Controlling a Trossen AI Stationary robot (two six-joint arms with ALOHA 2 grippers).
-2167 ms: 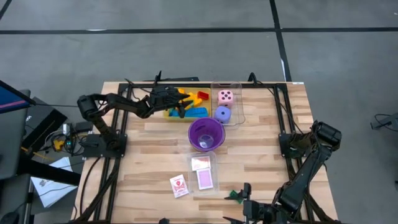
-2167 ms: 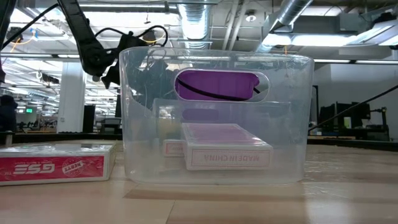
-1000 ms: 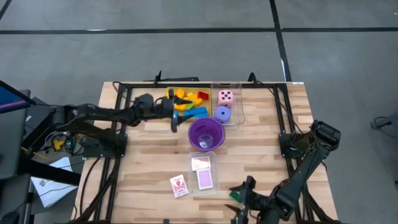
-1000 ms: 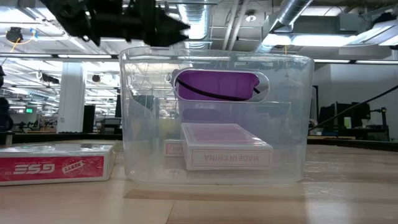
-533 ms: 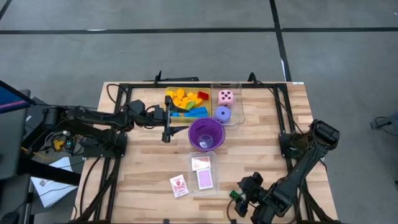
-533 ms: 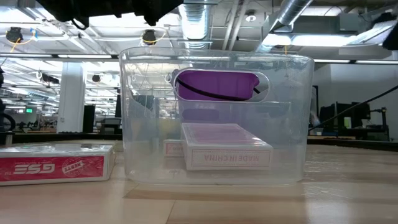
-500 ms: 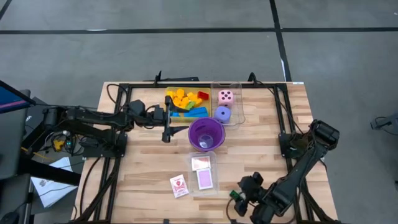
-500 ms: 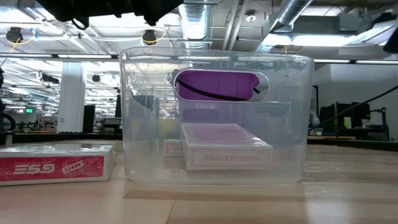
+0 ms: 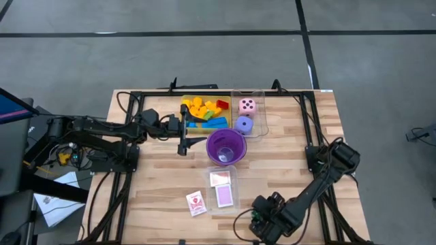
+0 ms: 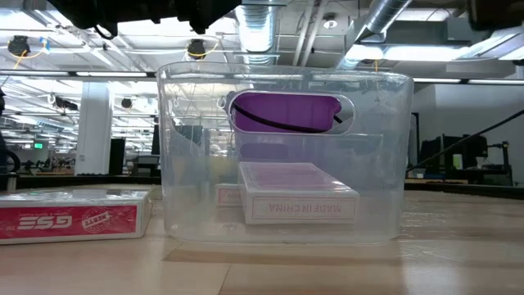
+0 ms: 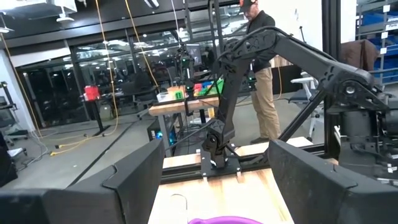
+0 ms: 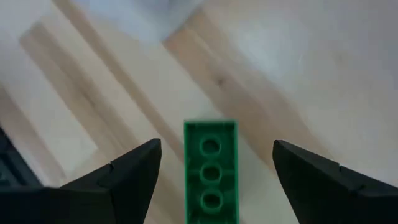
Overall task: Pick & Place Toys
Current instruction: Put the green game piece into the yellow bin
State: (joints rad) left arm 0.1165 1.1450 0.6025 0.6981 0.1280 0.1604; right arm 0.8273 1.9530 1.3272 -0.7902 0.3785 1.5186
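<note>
A green brick (image 12: 210, 174) lies flat on the wooden table near its front edge. My right gripper (image 9: 261, 219) points down over it, open, with a finger on either side and not touching it. My left gripper (image 9: 184, 139) hovers level, open and empty, just left of the purple cup (image 9: 225, 146). Coloured bricks fill the yellow tray (image 9: 185, 124) at the far side. A pink die (image 9: 247, 105) and a purple die (image 9: 244, 124) sit in a clear tray next to it. A white-red card pack (image 9: 195, 203) lies on the table.
A clear tray (image 10: 188, 156) holding card packs (image 10: 299, 192) stands near the front, between the loose card pack (image 10: 70, 215) and my right gripper. A person stands in the room beyond the table's right side, seen in the left wrist view. Bare wood lies left and right of the trays.
My left gripper has drawn back from the yellow tray toward the table's near-left, beside the purple cup, and then kept still. My right gripper has sunk and shifted a little in from the front edge, tipping to point down over the green brick.
</note>
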